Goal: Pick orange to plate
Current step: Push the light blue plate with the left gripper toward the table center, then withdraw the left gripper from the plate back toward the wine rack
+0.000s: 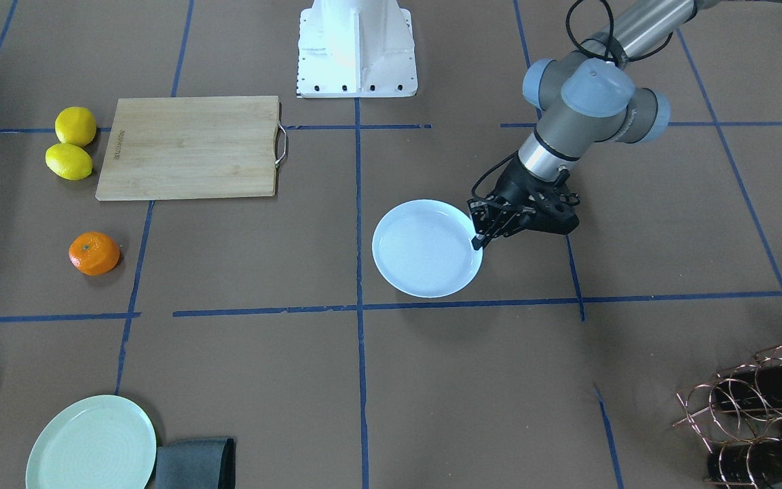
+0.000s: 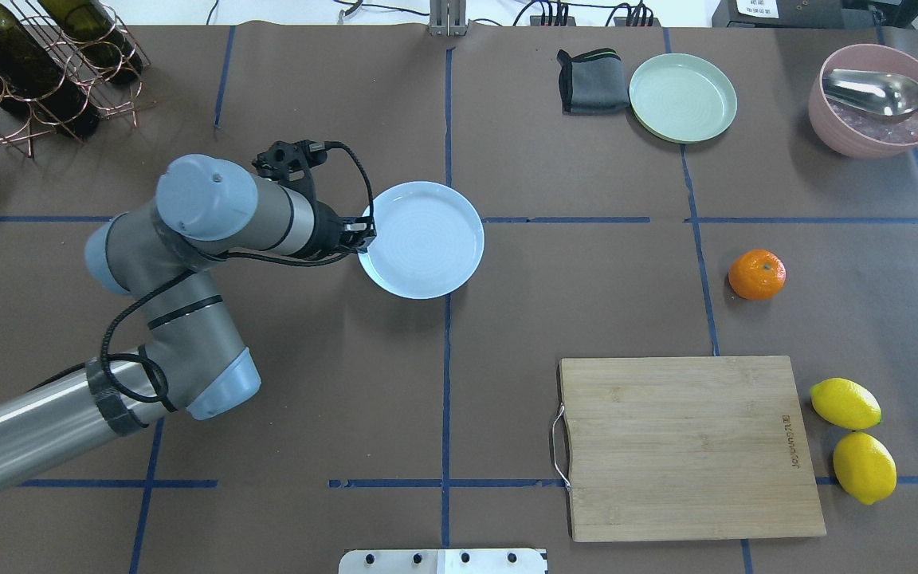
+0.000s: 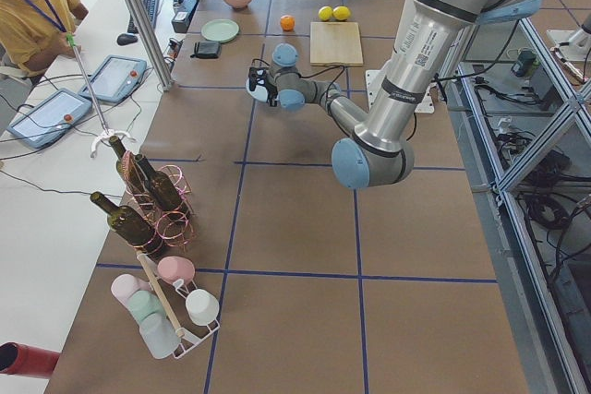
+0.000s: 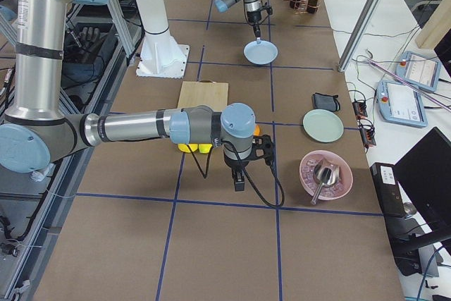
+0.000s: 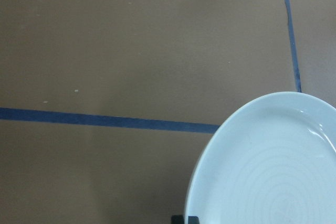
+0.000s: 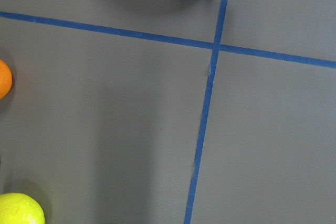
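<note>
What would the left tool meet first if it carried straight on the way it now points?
Probably the plate: the left tool angles down at its rim, tips right at the edge; they already grip it.

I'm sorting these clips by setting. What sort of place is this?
Probably a robotics lab: a brown paper-covered table gridded with blue tape, a grey industrial robot arm, and a yellow-shirted operator beside touchscreen tablets.

You see the surface (image 2: 347,359) from overhead and, facing the opposite way, steeply from across; both share the plate (image 2: 425,239) and orange (image 2: 757,274). Two end cameras look along it; wrist cameras sit close above.
</note>
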Controlling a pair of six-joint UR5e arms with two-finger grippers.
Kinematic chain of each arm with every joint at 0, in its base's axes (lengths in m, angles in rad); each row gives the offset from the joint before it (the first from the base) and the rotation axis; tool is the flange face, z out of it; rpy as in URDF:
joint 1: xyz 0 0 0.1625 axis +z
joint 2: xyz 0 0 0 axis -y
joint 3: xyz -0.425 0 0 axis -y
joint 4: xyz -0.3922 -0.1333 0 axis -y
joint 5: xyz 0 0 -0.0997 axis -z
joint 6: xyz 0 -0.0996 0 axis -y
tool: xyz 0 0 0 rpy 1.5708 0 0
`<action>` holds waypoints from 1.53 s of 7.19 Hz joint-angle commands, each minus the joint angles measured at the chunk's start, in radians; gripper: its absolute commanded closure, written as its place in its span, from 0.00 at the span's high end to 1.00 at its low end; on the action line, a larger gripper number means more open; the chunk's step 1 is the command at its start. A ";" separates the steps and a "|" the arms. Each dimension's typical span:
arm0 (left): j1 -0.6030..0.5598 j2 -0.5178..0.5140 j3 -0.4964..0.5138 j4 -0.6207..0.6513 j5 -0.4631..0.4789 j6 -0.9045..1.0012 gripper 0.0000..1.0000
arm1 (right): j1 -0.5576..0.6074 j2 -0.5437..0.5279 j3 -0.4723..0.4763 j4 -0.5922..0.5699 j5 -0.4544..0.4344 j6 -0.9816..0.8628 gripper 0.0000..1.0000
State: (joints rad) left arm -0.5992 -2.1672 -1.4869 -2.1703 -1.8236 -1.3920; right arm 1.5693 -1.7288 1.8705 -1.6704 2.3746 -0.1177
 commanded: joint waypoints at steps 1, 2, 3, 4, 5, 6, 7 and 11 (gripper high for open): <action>0.042 -0.036 0.040 0.027 0.033 -0.006 0.07 | 0.000 0.000 -0.001 0.000 0.000 0.000 1.00; 0.042 -0.034 0.042 0.027 0.032 0.002 0.73 | 0.000 0.000 -0.001 0.000 0.000 0.000 1.00; 0.042 -0.030 0.036 0.029 0.030 0.005 1.00 | 0.000 0.000 0.001 0.001 0.000 0.001 1.00; 0.032 -0.019 0.007 0.043 0.021 0.063 1.00 | 0.000 0.003 0.004 0.003 0.002 0.004 1.00; -0.015 -0.004 -0.085 0.166 -0.035 0.199 1.00 | -0.011 0.003 0.021 0.003 0.023 0.027 1.00; -0.087 0.069 -0.237 0.301 -0.127 0.353 1.00 | -0.056 0.006 0.063 0.003 0.022 0.065 1.00; -0.182 0.155 -0.354 0.366 -0.191 0.546 1.00 | -0.095 0.044 0.084 0.001 0.017 0.143 1.00; -0.700 0.485 -0.357 0.444 -0.448 1.356 1.00 | -0.257 0.250 0.085 -0.003 -0.028 0.433 1.00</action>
State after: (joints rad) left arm -1.1388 -1.7896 -1.8513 -1.7593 -2.2147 -0.2918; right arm 1.3731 -1.5412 1.9550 -1.6729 2.3614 0.2168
